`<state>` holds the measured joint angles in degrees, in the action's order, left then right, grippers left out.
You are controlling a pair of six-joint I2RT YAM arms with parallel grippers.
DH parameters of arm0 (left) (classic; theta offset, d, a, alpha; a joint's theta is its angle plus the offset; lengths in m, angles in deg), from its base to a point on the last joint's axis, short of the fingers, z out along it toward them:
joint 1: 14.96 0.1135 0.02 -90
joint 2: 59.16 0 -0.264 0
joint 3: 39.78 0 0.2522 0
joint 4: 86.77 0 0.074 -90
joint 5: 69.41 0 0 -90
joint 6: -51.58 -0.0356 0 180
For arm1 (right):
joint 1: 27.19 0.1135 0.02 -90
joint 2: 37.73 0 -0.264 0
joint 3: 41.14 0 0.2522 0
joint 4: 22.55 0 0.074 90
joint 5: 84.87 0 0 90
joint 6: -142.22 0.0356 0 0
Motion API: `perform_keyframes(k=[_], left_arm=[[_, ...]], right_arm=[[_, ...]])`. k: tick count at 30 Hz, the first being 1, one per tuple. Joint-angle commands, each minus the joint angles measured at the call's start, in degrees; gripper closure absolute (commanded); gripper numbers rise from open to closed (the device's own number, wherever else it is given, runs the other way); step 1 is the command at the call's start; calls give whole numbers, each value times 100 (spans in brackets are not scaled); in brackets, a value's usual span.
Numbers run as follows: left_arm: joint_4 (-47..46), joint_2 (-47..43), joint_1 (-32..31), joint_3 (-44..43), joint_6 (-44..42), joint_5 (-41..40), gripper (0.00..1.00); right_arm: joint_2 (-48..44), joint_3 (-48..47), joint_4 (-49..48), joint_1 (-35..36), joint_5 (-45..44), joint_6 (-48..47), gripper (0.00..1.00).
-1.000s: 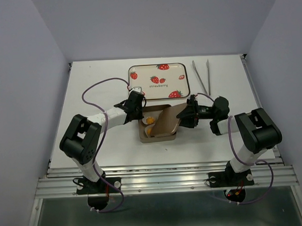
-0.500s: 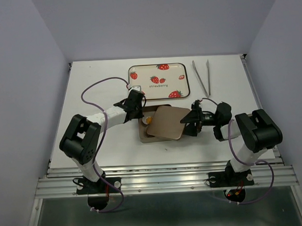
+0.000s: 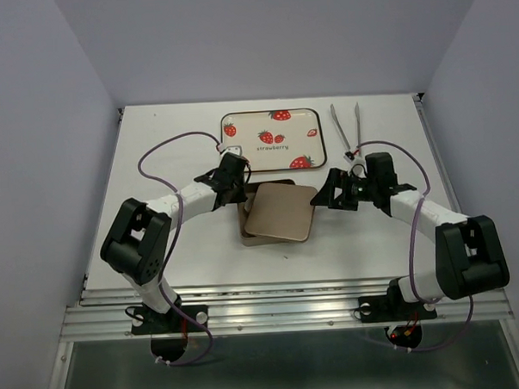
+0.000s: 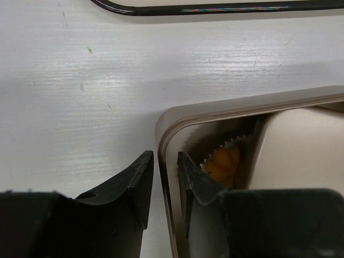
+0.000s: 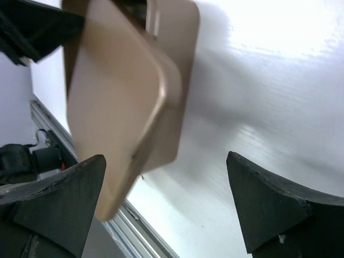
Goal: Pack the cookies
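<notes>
behind, tray [image 3: 252,124] lettered "strawberry", lid [image 3: 280,213] askew on tin [image 4: 177,115], cookie [image 4: 224,165] inside

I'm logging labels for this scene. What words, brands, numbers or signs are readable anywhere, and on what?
"strawberry": printed in the middle of the tray, among the red strawberry pictures, in the top view.
No text shows on the tin or its lid; both wrist views show none.

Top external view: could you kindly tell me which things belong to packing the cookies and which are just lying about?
In the job: box, wall between left gripper's part-open fingers; cookie inside it; lid, askew on top; right gripper, open beside the lid.
Lying about: strawberry tray; tongs.
</notes>
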<state>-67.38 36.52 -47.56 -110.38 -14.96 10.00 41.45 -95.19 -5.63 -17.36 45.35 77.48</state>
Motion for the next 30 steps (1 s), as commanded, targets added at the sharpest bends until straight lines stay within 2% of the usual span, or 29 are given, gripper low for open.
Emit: perform_keyframes(k=[1,7,13,16,17,19,20,25,30], left_arm=[[96,-366,17,-249,62,22,63],[96,-480,17,-187,202,48,60],[175,-734,17,-108,404,-13,58],[184,-919,17,-38,466,-31,57],[149,-989,26,-3,475,13,56],[105,-1033,26,76,519,74,56],[79,-1034,17,111,536,92,56],[26,-1034,26,305,642,110,56],[70,-1165,61,436,835,92,52]], right_arm=[[54,-57,712,72,-191,-653,1],[150,-128,581,344,-200,-566,4],[467,-523,519,1055,-401,-531,15],[511,-673,528,1180,-638,-504,20],[502,-682,511,1241,-700,-495,25],[493,-699,467,1241,-727,-434,28],[493,-708,379,1241,-709,-416,34],[616,-866,168,1241,-446,-276,38],[634,-963,193,1294,-349,-223,36]])
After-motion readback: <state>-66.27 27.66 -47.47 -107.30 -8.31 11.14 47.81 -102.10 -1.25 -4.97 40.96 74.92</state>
